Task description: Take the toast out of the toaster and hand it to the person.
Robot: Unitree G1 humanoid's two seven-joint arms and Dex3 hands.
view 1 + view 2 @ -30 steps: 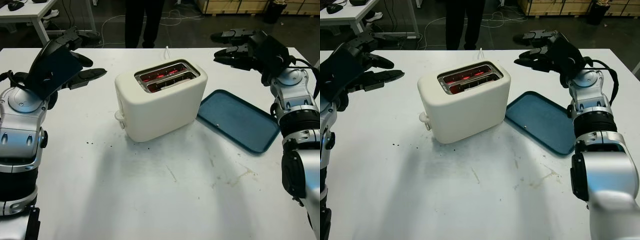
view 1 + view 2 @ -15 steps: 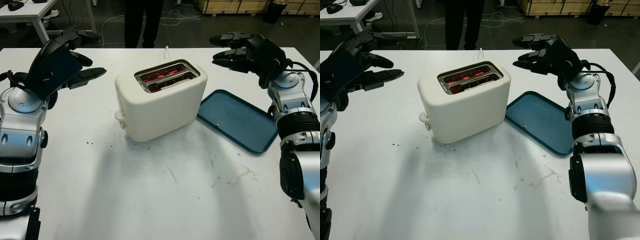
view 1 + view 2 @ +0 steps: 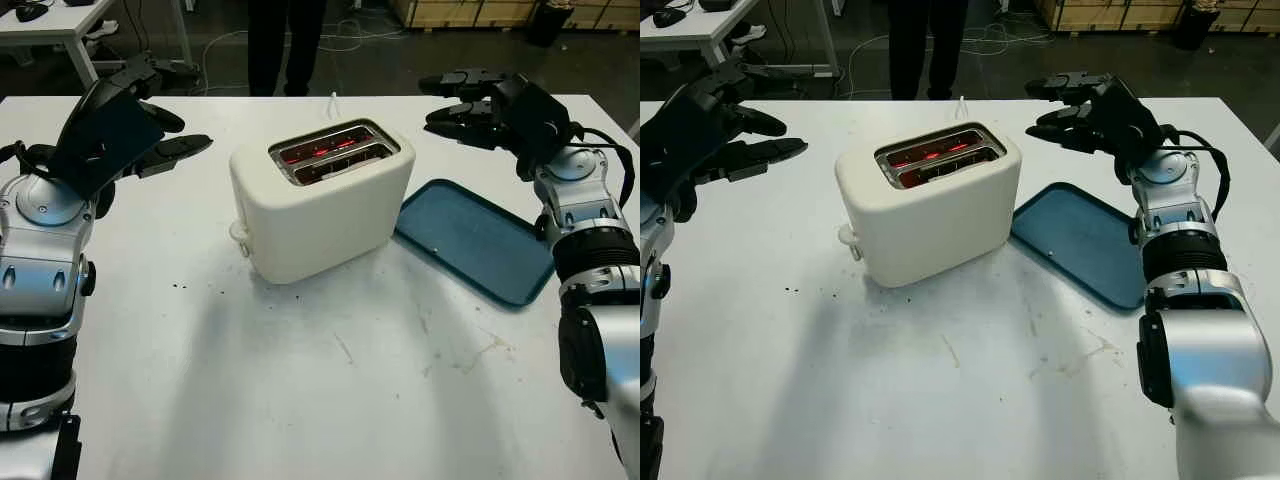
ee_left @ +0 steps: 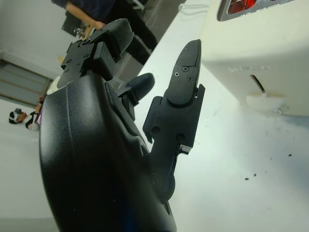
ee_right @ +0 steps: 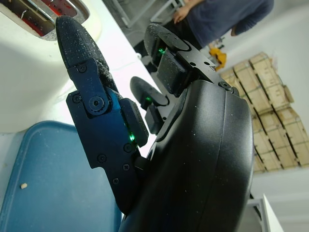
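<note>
On the white table (image 3: 300,400), the cream toaster (image 3: 320,205) stands near the middle, turned at an angle, with its lever knob (image 3: 240,232) on the end that faces the robot's left side. Both top slots (image 3: 335,152) glow red inside. The toast cannot be made out within the slots; nothing stands above the toaster's top.

Just beside the toaster, on the robot's right, a blue tray (image 3: 475,240) lies flat on the table. One of its corners is close to the toaster's base. A small pale crumb (image 5: 21,185) lies on the tray surface.

The left hand (image 3: 150,120) is raised above the table on the toaster's left, well apart from the toaster. It is open and holds nothing; its fingers (image 4: 183,82) point toward the toaster body.

The right hand (image 3: 1080,105) is raised above the far right part of the table, beyond the tray and to the right of the toaster. It is open and holds nothing; its fingers (image 5: 77,43) point toward the toaster's upper edge without touching it.

A person (image 3: 285,40) in dark trousers stands at the far edge of the table, behind the toaster. Dark specks (image 3: 180,287) and faint smears mark the tabletop in front of the toaster.
</note>
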